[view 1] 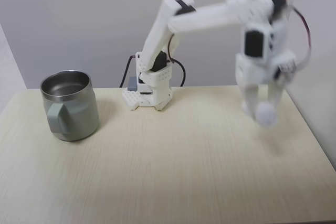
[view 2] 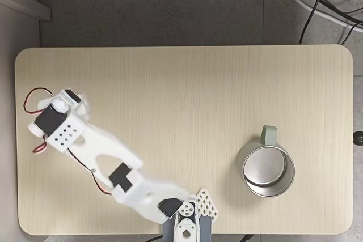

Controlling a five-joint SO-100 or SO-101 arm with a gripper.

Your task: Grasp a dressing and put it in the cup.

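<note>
In the front fixed view my gripper (view 1: 262, 109) points down over the right part of the table, blurred by motion. It is shut on the dressing (view 1: 266, 114), a small white fuzzy roll between the fingertips that seems to hang a little above the tabletop. The cup (view 1: 68, 106), a steel mug with a sage-green wall and its handle toward the camera, stands upright and empty at the far left. In the overhead fixed view the cup (view 2: 266, 168) is at the right and the arm's wrist (view 2: 59, 124) is at the left, hiding the dressing beneath it.
The arm's base (view 1: 149, 93) is fixed at the middle of the table's back edge, with black cables behind it. A bare stretch of pale wooden table (view 2: 181, 100) lies between gripper and cup. A grey wall stands close on the right in the front view.
</note>
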